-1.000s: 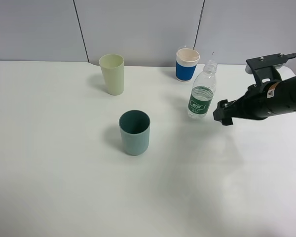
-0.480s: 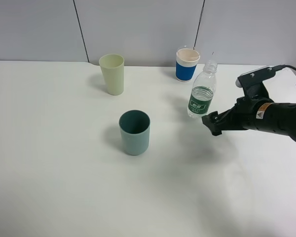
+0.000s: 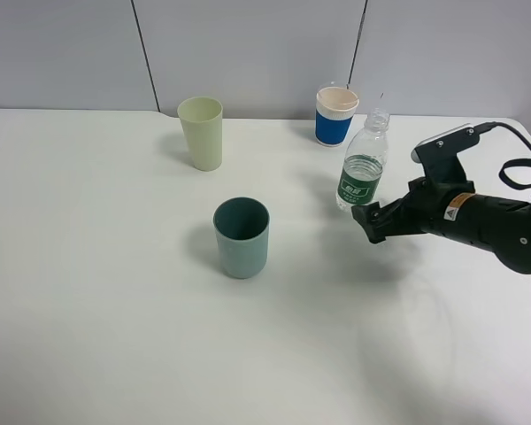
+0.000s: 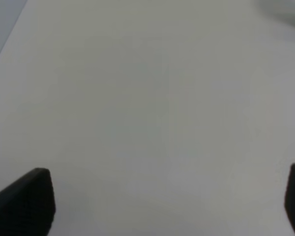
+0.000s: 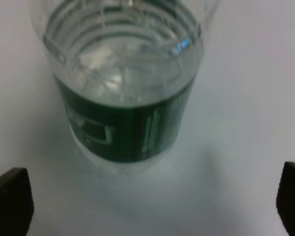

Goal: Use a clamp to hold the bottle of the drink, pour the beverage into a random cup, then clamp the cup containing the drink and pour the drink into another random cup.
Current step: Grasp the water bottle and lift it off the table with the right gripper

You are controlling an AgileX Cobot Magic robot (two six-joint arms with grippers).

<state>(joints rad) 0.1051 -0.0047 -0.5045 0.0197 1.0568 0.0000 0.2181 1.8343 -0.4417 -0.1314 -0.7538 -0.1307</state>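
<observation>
My right pincer (image 3: 369, 222) sits wide open just beside the bottle (image 3: 363, 177), low, so its jaws can straddle it; left pincer (image 4: 167, 201) open, idle.

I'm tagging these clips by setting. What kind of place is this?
Likely a robotics lab or test bench rather than a home: a bare white table, plain grey wall panels behind it, and a water bottle staged by the right gripper.
</observation>
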